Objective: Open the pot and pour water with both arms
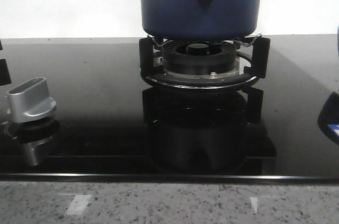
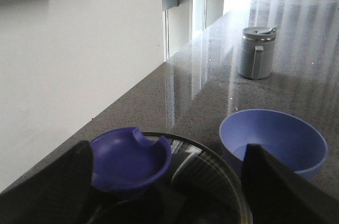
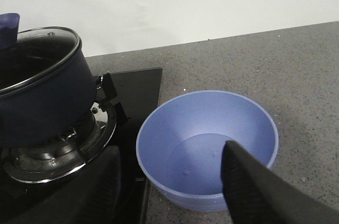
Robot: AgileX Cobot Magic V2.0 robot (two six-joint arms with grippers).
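The dark navy pot (image 1: 201, 1) stands on the gas burner (image 1: 200, 62) at the back middle, its handle mount facing me. In the right wrist view the pot (image 3: 37, 102) carries its glass lid (image 3: 39, 57). In the left wrist view the lid (image 2: 212, 176) and its blue knob (image 2: 130, 158) lie just below my left gripper (image 2: 167, 150), which is open, with one finger on each side and the knob nearer one finger, not touched. My right gripper (image 3: 172, 147) is open and empty over the near rim of the light blue bowl (image 3: 206, 147).
The light blue bowl (image 2: 273, 136) sits on the grey counter to the right of the stove. A grey lidded canister (image 2: 257, 52) stands farther along the counter. A silver stove knob (image 1: 30, 99) is at the front left of the black glass hob (image 1: 95, 128).
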